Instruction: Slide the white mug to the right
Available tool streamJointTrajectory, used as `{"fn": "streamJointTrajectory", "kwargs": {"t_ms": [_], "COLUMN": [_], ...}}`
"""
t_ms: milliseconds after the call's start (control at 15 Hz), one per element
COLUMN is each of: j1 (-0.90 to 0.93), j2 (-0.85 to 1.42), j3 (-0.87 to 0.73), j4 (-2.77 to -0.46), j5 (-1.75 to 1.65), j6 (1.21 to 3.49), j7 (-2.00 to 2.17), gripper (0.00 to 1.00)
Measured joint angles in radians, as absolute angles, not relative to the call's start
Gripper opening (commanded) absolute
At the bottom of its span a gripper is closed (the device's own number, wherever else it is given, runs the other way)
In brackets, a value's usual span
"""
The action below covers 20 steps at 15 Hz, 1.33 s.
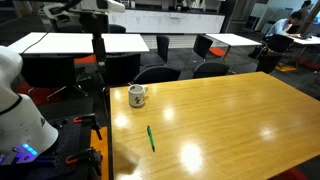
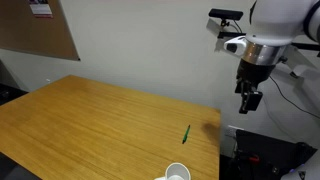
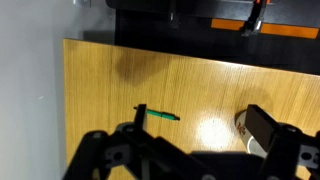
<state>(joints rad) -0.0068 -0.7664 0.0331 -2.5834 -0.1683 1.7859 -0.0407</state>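
My hand point(image 2: 248, 104) hangs high in the air and is empty, with its jaws standing wide. In the wrist view the two fingers point(image 3: 268, 128) are far from each other and nothing is between them. The hand is just past the end of the table point(image 1: 230, 120) that is closest to my base, and it touches nothing.

The white mug point(image 1: 137, 96) stands upright on the table, well apart from my hand and much lower, near one edge of the wood. In the wrist view only a small white part of it shows beside my finger. Its handle points away from my base. A thin green pen point(image 1: 151, 138) lies flat on the table near the mug, not touching it.

I think the slide has not yet begun, and several things could go wrong. If I push high on the mug's wall, it may tip instead of sliding, so the contact should be low. If a finger catches the handle, the mug may turn and escape sideways. If the path crosses the pen, the mug may ride up on it or drag it along. A push in the wrong direction could send the mug over the near edge.
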Motion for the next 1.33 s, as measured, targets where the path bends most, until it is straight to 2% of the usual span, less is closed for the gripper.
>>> {"fn": "streamJointTrajectory", "kwargs": {"t_ms": [600,1333], "j1": [-0.003,0.070], "j2": [-0.766,-0.701], "j3": [0.034,0.045], "j4": [-2.585,-2.756], "j5": [-0.173,-0.101], "j6": [1.816,2.381], "j7": [-0.039,-0.015], "gripper": [1.00,1.00]}}
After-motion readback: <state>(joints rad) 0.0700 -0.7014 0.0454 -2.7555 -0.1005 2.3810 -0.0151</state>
